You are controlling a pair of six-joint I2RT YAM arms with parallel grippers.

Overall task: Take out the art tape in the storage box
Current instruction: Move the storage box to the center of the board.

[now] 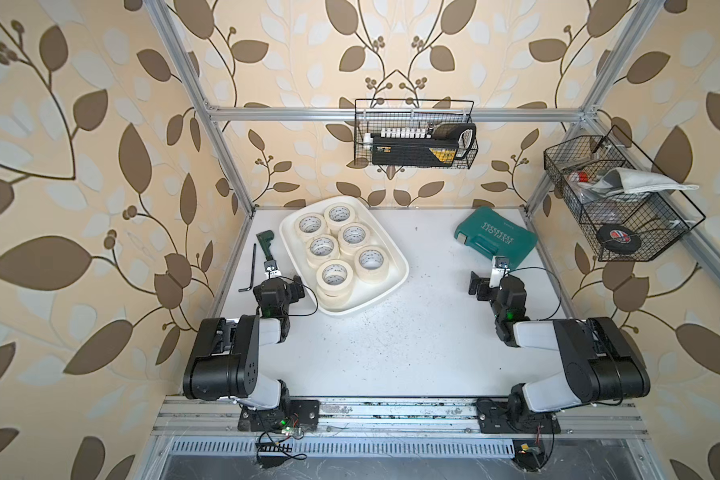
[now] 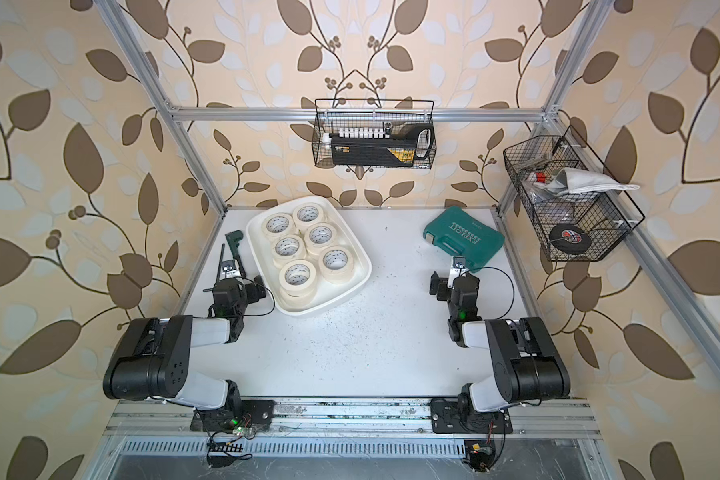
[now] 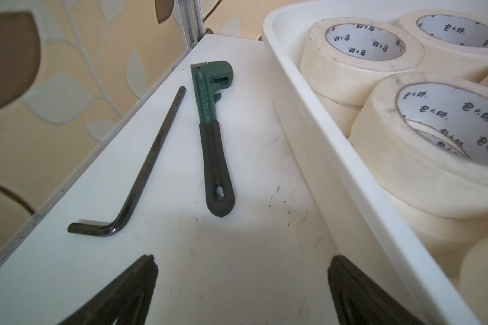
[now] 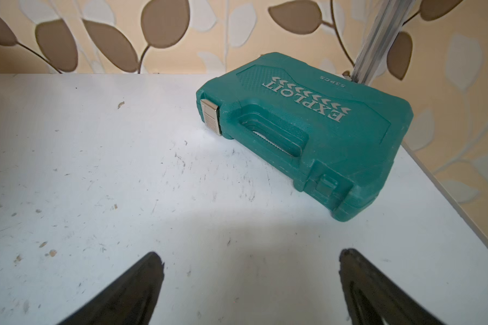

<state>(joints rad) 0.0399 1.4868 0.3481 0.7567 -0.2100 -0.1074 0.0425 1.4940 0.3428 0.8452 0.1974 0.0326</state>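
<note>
Cream masking-tape rolls (image 1: pixel 371 274) sit in the shallow white plastic tub (image 1: pixel 375 293) at your table's 11 o'clock, so the left gripper (image 3: pixel 241 259), spread empty at its 8 o'clock, looks staged to reach first, while the right gripper (image 4: pixel 251 256) hangs spread and empty too.

Whole cell is wrapped in cream wallpaper (image 1: pixel 80 208) with big brown and pale leaves, and that's the backdrop straight ahead of the left gripper (image 3: pixel 243 258) and the right gripper (image 4: pixel 251 253). Under both sits a white tabletop (image 1: pixel 391 345), pretty scuffed and speckled, lit soft and even. An aluminium frame (image 1: pixel 287 112) boxes it in, with a black wire basket (image 1: pixel 414 133) hung on the crossbar far ahead of the grippers and a second wire basket (image 1: pixel 620 199) out past the right one.
</note>
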